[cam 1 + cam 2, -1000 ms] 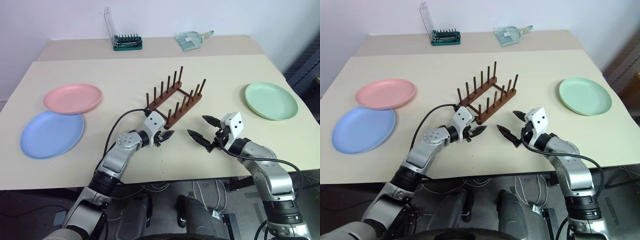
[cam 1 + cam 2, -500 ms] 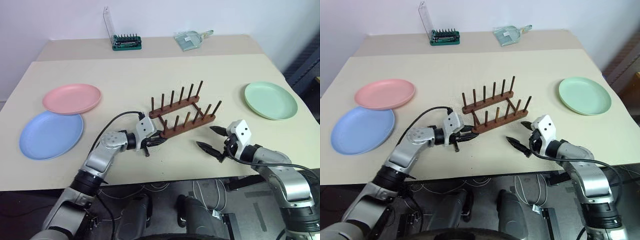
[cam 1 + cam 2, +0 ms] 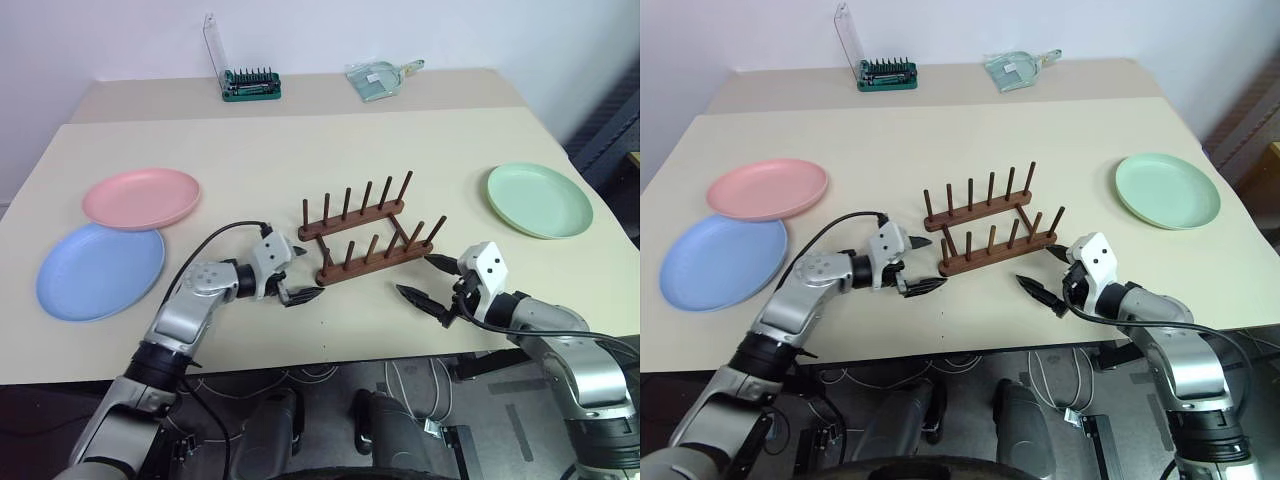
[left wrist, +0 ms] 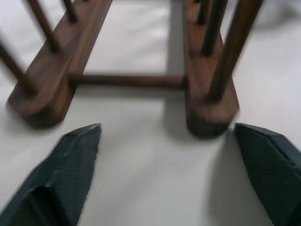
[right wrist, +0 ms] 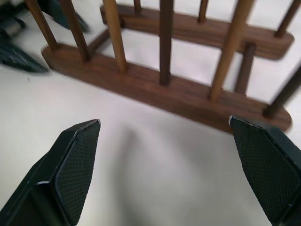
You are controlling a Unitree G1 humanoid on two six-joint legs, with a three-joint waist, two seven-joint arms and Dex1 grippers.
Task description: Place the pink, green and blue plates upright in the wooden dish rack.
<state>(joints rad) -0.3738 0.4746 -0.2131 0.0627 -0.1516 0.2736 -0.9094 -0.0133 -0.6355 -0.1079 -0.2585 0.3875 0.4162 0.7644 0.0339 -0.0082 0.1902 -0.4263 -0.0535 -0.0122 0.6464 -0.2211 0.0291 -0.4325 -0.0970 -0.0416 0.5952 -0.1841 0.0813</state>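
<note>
Wooden dish rack [image 3: 366, 234], mid-table, pegs bare (pink plate [image 3: 142, 197], blue plate [image 3: 100, 270], green plate [image 3: 539, 199] lie flat apart); left gripper [image 3: 292, 278] and right gripper [image 3: 428, 279] flank it, both spread, holding nothing

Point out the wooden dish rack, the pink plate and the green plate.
wooden dish rack [image 3: 372, 258], left eye view, near rail.
pink plate [image 3: 141, 197], left eye view, centre.
green plate [image 3: 538, 200], left eye view, centre.

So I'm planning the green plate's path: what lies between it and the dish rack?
Nothing: between the green plate and the wooden dish rack the left eye view shows bare table.
</note>
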